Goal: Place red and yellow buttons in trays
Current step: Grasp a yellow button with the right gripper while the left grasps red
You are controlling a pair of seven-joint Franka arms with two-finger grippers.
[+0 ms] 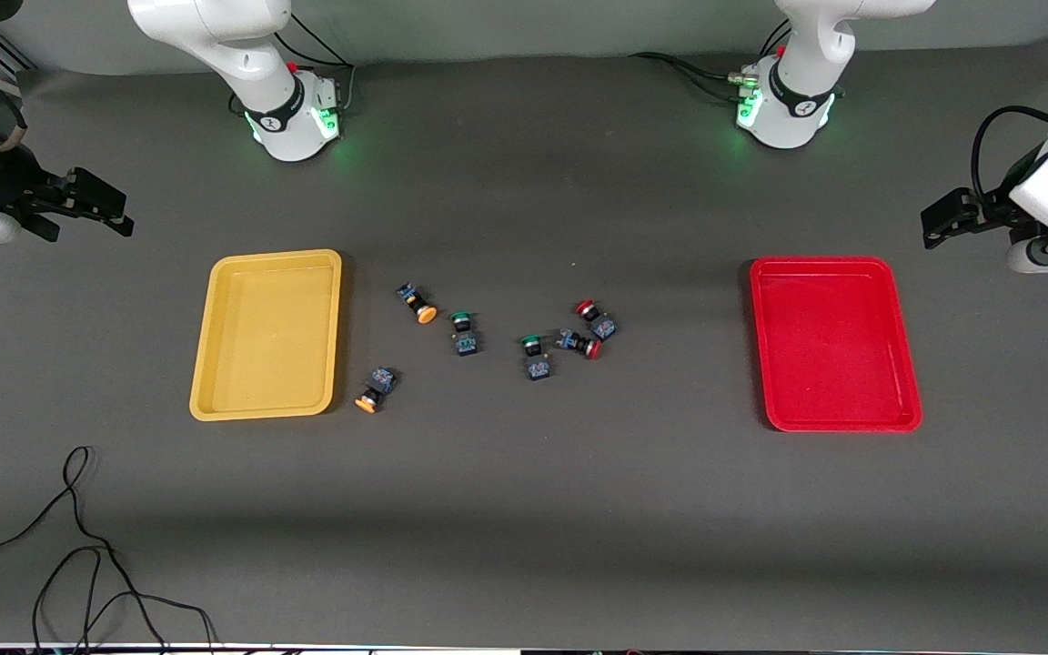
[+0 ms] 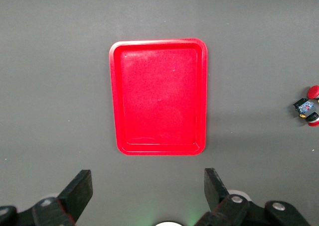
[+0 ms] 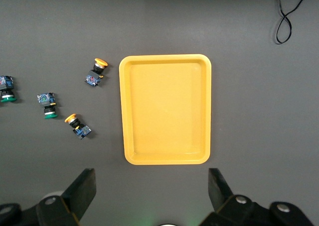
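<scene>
The yellow tray point(image 1: 266, 335) lies toward the right arm's end of the table and the red tray point(image 1: 833, 343) toward the left arm's end; both hold nothing. Between them lie two yellow-capped buttons point(image 1: 417, 303) point(image 1: 374, 389) near the yellow tray and two red-capped buttons point(image 1: 595, 318) point(image 1: 580, 344) touching each other. My right gripper point(image 1: 110, 207) is open and empty, high above the table's edge beside the yellow tray point(image 3: 165, 109). My left gripper point(image 1: 938, 221) is open and empty, high beside the red tray point(image 2: 158, 96). The red buttons point(image 2: 309, 105) show at the left wrist view's edge.
Two green-capped buttons point(image 1: 463, 332) point(image 1: 534, 357) lie among the others at the table's middle. A black cable point(image 1: 78, 546) loops on the table nearest the front camera, at the right arm's end. The arm bases point(image 1: 292, 118) point(image 1: 788, 109) stand at the table's back edge.
</scene>
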